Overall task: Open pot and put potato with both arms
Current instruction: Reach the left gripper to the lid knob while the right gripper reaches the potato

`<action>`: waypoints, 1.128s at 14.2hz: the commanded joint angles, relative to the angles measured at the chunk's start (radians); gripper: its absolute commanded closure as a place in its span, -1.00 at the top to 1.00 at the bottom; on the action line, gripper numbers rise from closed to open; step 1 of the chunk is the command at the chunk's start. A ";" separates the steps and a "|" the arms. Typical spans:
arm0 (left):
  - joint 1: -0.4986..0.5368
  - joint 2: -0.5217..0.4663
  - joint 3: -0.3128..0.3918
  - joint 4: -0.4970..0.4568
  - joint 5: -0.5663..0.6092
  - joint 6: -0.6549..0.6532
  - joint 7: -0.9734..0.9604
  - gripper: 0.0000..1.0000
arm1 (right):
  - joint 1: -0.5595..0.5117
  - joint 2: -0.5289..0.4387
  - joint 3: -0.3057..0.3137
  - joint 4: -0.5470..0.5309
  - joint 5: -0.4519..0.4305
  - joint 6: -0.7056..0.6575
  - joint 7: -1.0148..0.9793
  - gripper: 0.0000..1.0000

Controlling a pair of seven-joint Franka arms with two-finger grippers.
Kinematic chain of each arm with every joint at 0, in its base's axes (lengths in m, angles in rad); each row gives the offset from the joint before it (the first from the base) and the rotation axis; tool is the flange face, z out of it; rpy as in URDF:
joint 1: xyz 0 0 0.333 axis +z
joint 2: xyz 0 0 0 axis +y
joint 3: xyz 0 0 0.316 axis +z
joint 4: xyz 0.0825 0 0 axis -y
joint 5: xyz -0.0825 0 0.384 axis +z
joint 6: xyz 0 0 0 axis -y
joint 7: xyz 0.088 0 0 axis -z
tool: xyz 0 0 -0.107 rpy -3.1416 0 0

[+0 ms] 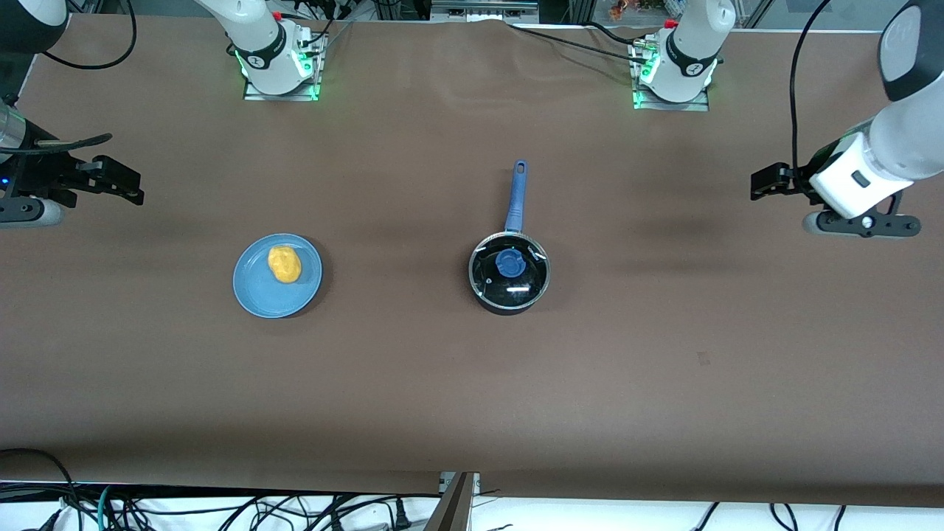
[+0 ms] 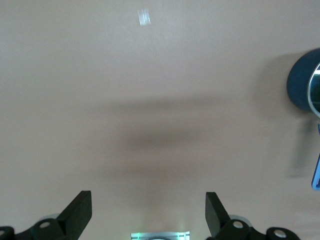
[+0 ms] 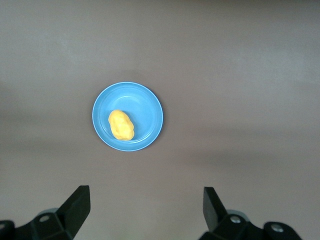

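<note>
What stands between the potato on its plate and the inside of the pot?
The glass lid sits shut on the pot, so the potato cannot go in yet. The bare table between the plate and the pot holds nothing. Both claws, left and right, hang open near the table's ends.

1. Black pot (image 1: 509,274), blue handle (image 1: 515,196), clear lid, blue knob (image 1: 509,263).
2. Yellow-orange potato (image 1: 284,264) on light-blue plate (image 1: 254,293).
3. Plain brown table (image 1: 472,383).
4. White arms, black grippers.
</note>
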 commanded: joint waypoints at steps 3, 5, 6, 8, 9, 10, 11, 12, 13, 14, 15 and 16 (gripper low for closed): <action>-0.022 0.077 -0.043 0.009 -0.100 0.058 -0.098 1.00 | -0.007 0.013 0.004 0.027 0.005 -0.010 0.008 1.00; -0.059 0.123 -0.085 0.015 -0.139 0.100 -0.241 1.00 | -0.007 0.013 0.004 0.027 0.005 -0.008 0.008 1.00; -0.097 0.164 -0.104 0.055 -0.136 0.114 -0.333 1.00 | -0.007 0.013 0.004 0.027 0.005 -0.010 0.008 1.00; -0.198 0.262 -0.107 0.170 -0.130 0.116 -0.564 1.00 | -0.007 0.013 0.004 0.027 0.005 -0.010 0.008 1.00; -0.234 0.316 -0.107 0.217 -0.133 0.116 -0.653 1.00 | -0.007 0.013 0.004 0.027 0.005 -0.010 0.008 1.00; -0.269 0.370 -0.107 0.274 -0.134 0.122 -0.728 1.00 | -0.007 0.013 0.004 0.027 0.005 -0.010 0.008 1.00; -0.295 0.423 -0.107 0.337 -0.134 0.131 -0.798 1.00 | -0.007 0.013 0.004 0.027 0.005 -0.010 0.008 1.00; -0.321 0.475 -0.107 0.397 -0.136 0.148 -0.865 1.00 | -0.007 0.013 0.002 0.027 0.005 -0.010 0.007 1.00; -0.346 0.523 -0.106 0.445 -0.136 0.169 -0.928 1.00 | -0.007 0.013 0.002 0.026 0.005 -0.010 0.005 1.00; -0.367 0.562 -0.103 0.477 -0.136 0.194 -0.971 1.00 | -0.007 0.013 0.002 0.026 0.004 -0.010 0.004 1.00; -0.390 0.591 -0.100 0.491 -0.134 0.220 -0.997 1.00 | -0.007 0.018 0.002 0.026 0.004 -0.007 0.002 1.00; -0.416 0.611 -0.093 0.491 -0.125 0.249 -1.011 1.00 | -0.003 0.033 0.004 0.026 0.001 -0.004 0.001 1.00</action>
